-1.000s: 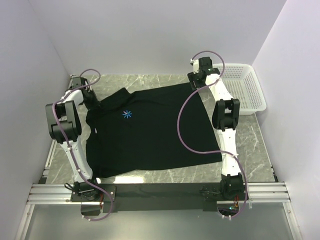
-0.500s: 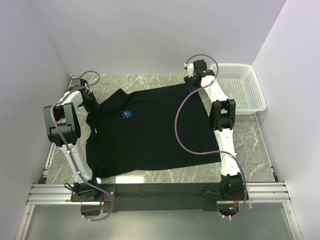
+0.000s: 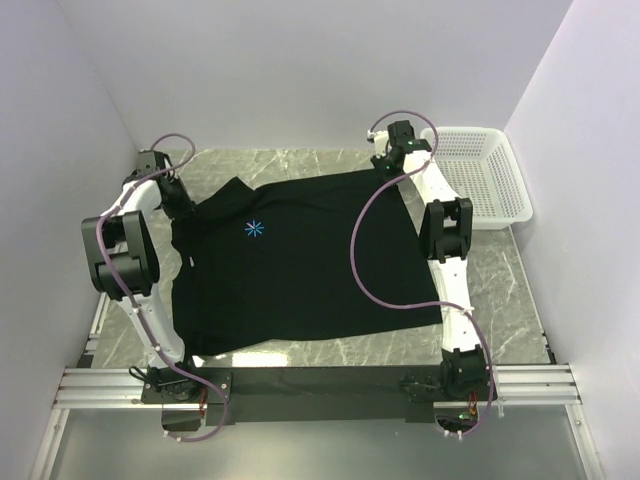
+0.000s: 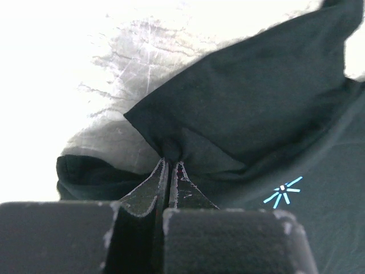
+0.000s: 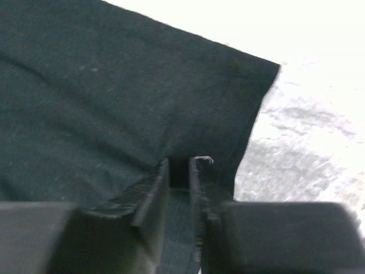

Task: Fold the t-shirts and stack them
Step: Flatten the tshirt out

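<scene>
Right tool [image 5: 181,171], narrowed since a second ago, now pinches the t-shirt [image 3: 300,270] hem; left tool [image 4: 170,171] clamps a sleeve, readying the fold.

A lab test cell is shown rather than a home or shop. A marble-patterned table [image 3: 330,350] is boxed in by plain white walls [image 3: 300,70] on three sides, and two robot arms are bolted to an aluminium rail [image 3: 320,385] at its near edge, with cables looped along them. A white plastic basket [image 3: 485,180] is set in the far right corner.
</scene>
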Motion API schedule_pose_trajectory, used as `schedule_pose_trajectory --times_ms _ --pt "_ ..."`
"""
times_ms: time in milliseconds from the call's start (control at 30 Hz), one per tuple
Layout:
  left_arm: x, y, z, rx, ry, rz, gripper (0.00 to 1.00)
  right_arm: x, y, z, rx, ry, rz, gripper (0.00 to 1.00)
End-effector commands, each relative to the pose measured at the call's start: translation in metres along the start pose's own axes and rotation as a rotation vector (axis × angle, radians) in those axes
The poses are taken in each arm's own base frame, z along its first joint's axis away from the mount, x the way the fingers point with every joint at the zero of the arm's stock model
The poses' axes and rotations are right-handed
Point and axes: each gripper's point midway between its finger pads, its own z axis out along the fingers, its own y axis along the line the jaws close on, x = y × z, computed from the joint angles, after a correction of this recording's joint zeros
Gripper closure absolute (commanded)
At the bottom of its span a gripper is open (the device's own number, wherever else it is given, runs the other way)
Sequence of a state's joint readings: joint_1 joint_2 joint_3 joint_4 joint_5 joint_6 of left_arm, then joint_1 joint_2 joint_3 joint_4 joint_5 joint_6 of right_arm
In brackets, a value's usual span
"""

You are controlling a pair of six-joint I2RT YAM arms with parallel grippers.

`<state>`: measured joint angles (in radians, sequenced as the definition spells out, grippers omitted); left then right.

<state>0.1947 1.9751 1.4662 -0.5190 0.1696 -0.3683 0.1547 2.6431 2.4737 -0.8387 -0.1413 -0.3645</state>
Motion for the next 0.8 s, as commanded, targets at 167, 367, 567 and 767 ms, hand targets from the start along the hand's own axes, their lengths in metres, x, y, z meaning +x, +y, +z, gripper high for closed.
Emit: schedule_pose_trajectory --times_ms 167,367,567,767 --pt "-0.018 0.008 -0.035 -0.020 -0.087 -0.025 1.00 0.042 0.013 -0.041 -0.079 0.158 -0.030 0.90" --pt "-0.006 0.017 -0.050 -0.034 -0.075 -0.071 0.99 0.090 0.043 -0.071 -0.199 0.291 -0.034 0.98" --pt "0.010 0.027 -0.068 -0.066 -0.056 -0.106 1.00 0.145 0.078 -0.101 -0.310 0.366 -0.044 0.99" --pt "0.018 0.034 -0.078 -0.079 -0.062 -0.112 0.99 0.107 0.060 -0.122 -0.283 0.214 -0.016 0.63"
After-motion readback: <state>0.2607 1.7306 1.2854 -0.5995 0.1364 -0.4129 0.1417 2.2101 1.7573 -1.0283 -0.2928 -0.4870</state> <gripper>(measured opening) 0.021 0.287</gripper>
